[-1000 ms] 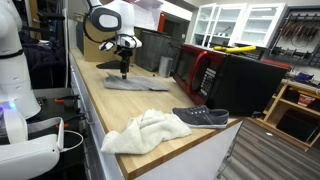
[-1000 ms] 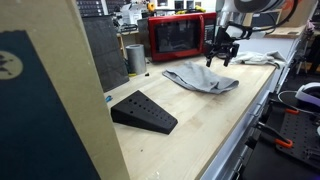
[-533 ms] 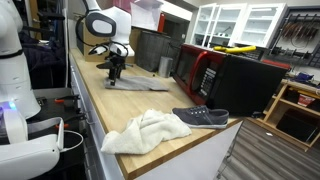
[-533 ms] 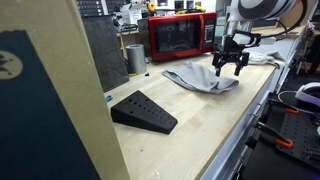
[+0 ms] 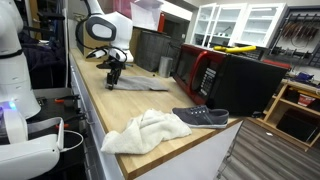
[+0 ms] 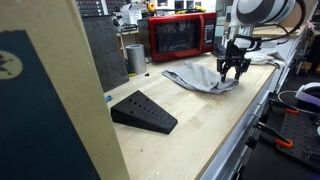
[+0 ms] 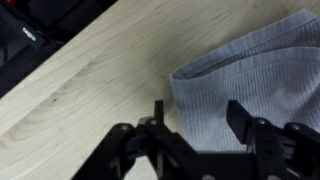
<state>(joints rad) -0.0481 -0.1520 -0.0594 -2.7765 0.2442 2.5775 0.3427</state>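
Note:
A grey ribbed cloth (image 5: 137,84) (image 6: 198,78) lies crumpled on the wooden counter. My gripper (image 5: 113,80) (image 6: 235,74) stands low over the cloth's end nearest the counter's edge. In the wrist view the grey cloth (image 7: 250,65) fills the right side, and its rounded corner lies between the two black fingers of my gripper (image 7: 197,112). One finger stands over bare wood just off the cloth's edge, the other over the fabric. The jaws are apart and nothing is pinched between them.
A white towel (image 5: 145,131) and a dark shoe (image 5: 201,117) lie further along the counter. A red microwave (image 6: 180,37) (image 5: 203,70) stands at the back beside a metal cup (image 6: 134,58). A black wedge-shaped block (image 6: 144,111) sits on the wood.
My gripper has moved across the grey cloth to its end by the counter's edge and come down lower over it.

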